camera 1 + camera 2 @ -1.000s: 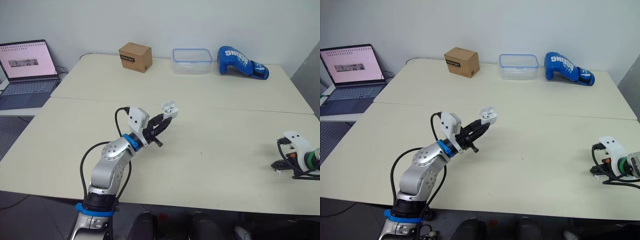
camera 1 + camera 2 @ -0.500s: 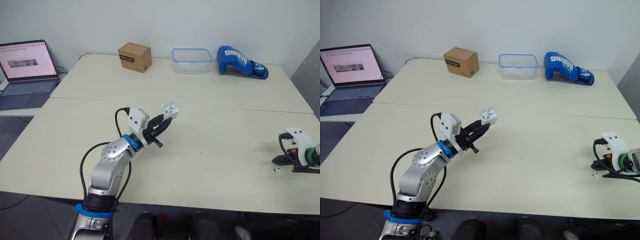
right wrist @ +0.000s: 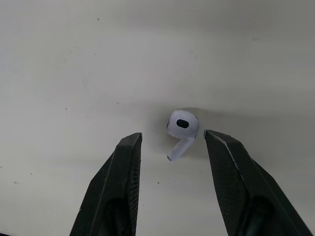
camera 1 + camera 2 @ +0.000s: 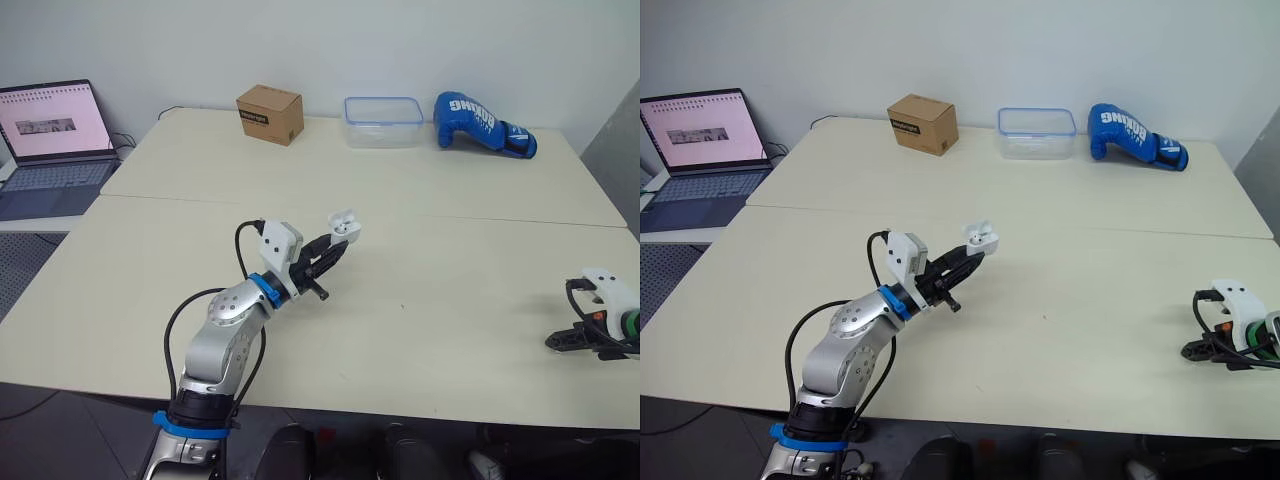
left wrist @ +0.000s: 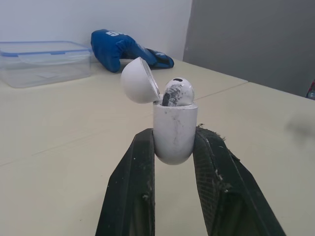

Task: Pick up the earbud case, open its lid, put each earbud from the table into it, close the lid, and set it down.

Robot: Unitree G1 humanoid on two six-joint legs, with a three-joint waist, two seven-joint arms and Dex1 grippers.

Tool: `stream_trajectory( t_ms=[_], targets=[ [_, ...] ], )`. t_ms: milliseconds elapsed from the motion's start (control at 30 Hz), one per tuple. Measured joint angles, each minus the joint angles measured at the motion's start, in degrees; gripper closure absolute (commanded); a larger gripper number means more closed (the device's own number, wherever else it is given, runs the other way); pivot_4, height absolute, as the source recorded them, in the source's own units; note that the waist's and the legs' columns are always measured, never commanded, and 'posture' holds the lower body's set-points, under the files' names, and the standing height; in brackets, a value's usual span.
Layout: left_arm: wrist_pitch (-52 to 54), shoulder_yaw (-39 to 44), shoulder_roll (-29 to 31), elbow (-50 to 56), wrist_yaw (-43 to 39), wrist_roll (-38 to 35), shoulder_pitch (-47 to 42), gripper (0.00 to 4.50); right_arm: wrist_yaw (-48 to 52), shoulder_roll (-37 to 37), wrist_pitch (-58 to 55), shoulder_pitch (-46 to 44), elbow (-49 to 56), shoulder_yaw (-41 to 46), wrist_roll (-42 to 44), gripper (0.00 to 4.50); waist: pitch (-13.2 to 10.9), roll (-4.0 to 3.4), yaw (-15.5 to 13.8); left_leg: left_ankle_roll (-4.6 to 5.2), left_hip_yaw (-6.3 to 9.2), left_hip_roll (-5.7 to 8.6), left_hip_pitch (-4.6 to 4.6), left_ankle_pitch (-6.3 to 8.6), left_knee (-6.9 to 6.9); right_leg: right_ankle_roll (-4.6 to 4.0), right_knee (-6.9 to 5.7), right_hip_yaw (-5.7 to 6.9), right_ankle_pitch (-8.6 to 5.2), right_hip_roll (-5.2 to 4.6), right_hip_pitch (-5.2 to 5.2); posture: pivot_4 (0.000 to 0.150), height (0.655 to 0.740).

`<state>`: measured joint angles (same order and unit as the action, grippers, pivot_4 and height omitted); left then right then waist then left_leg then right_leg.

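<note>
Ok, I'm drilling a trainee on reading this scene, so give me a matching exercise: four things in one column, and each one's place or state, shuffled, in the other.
Things:
1. case
2. loose earbud
3. glove
4. laptop

Places or states:
A. blue, at the far edge of the table
B. lid open, clamped in the left pincer
C. screen lit, beside the table on the left
D. lying on the table, straddled by the open right pincer

Pairs: 1-B, 2-D, 3-A, 4-C.

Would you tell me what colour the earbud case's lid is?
The lid is white; left wrist view shows it best.
</note>
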<state>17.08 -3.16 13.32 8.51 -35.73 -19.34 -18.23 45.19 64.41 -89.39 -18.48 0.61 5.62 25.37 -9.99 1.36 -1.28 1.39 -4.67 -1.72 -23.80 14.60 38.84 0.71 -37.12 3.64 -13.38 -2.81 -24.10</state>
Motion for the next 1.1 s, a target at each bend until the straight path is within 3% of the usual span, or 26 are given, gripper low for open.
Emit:
stream_trajectory(
  t_ms=[900,1000,1100],
  targets=[
    [1.26,0.00,0.90,0.22,-0.06,-0.06,0.22,3.77,-2.67,-1.38,3.09,-2.44,-5.40,-1.27,0.66,2.44,0.00,0.01,0.00,0.01,0.00,0.00,0.00,0.00,0.00,0.01,0.01,-0.01,0.00,0.01,0.01,0.150,0.7400],
    [1.29,0.00,0.91,0.23,-0.02,-0.07,0.22,3.77,-2.72,-1.38,3.54,-2.33,-5.54,-1.28,0.60,3.06,0.00,0.00,0.01,0.01,0.00,0.00,0.00,0.00,0.00,0.01,0.01,-0.01,0.00,0.01,0.01,0.150,0.7400],
    [1.34,0.00,0.93,0.23,0.00,-0.07,0.22,3.77,-2.69,-1.38,3.96,-2.34,-5.91,-1.27,0.61,4.06,0.00,0.00,0.02,0.01,-0.01,-0.01,0.00,0.00,0.00,0.01,0.01,-0.01,0.00,0.01,0.00,0.150,0.7400]
  ],
)
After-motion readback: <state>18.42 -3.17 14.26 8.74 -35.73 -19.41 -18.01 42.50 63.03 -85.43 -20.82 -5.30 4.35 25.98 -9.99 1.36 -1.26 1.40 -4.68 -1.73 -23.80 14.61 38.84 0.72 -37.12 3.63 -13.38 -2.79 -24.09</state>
